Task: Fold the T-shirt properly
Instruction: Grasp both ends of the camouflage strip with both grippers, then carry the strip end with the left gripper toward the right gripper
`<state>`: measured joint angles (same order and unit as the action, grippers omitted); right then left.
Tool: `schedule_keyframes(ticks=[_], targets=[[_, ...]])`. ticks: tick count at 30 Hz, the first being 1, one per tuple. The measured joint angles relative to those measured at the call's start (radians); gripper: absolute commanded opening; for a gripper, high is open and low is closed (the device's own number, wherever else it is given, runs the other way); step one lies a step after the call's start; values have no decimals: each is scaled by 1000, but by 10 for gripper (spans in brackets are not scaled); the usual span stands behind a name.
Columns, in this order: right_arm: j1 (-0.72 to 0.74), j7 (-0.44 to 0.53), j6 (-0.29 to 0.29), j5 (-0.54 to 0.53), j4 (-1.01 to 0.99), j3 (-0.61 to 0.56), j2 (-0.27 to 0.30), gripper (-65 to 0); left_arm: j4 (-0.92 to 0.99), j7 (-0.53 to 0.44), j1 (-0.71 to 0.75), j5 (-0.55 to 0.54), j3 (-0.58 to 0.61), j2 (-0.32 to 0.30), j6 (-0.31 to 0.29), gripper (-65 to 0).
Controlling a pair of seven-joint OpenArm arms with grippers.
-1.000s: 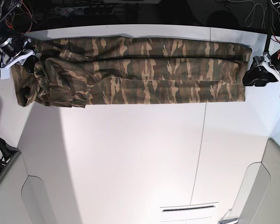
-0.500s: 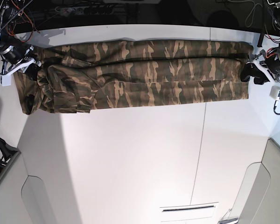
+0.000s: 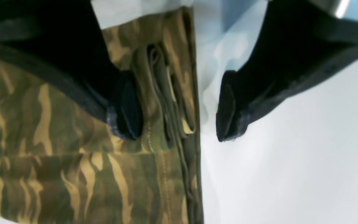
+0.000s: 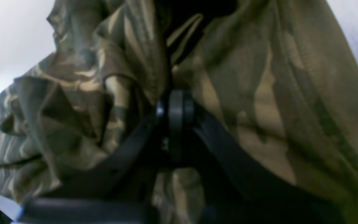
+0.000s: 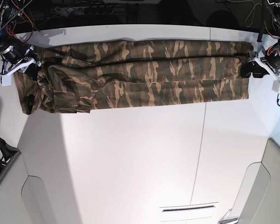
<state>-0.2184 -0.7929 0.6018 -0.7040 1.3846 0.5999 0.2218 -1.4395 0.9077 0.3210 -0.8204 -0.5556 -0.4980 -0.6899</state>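
While the left gripper, a black two-fingered tool (image 3: 179,109), stands with its fingers well apart, the T-shirt (image 5: 154,93), large and made of brown, tan, olive green and dark camouflage fabric, lies between the two arms on a smooth white table (image 5: 130,163). One left finger is over the shirt's end; the other is beyond its edge, over bare table. Between them run layered fabric edges, with a small curled fold and a line of pale stitching near the finger on the shirt side.

At the opposite end, the right gripper, dark and narrow-tipped (image 4: 179,96), has its fingers together among the folds. Whether they pinch any cloth, I cannot tell, as the tips are dark and blurred. Around this gripper the fabric is bunched and creased, with a raised fold just beside the tips and a stitched edge on the other side. Away from it, towards the left gripper, the shirt runs as a long, flatter band with overlapping layers. Both grippers are at the shirt's ends, one at each.
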Motion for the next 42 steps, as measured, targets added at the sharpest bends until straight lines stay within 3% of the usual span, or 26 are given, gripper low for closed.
schedule_keyframes(ticks=[3,9,15,17,22,28,38,42], targets=[[0,-8,-3,-16,0,0,0,-650,5,15,0,-30,-1,0,0,-227],[0,-15,-3,-29,0,0,0,-650,6,144,0,-183,-1,0,0,-229],[0,-16,-3,-29,0,0,0,-650,8,148,0,-213,1,0,0,-243],[0,-16,-3,-30,0,0,0,-650,8,150,0,-225,15,0,0,-328],[0,-19,-3,-33,0,0,0,-650,8,133,0,-227,98,0,0,-650],[0,-20,-3,-37,0,0,3,-650,8,72,-3,-217,116,2,0,-650],[-15,-190,-6,-224,60,1,49,-650,-134,114,-35,-209,75,-4,1,-650],[-8,-193,-3,-237,145,1,49,-530,-300,151,-36,-196,75,-9,1,-650]])
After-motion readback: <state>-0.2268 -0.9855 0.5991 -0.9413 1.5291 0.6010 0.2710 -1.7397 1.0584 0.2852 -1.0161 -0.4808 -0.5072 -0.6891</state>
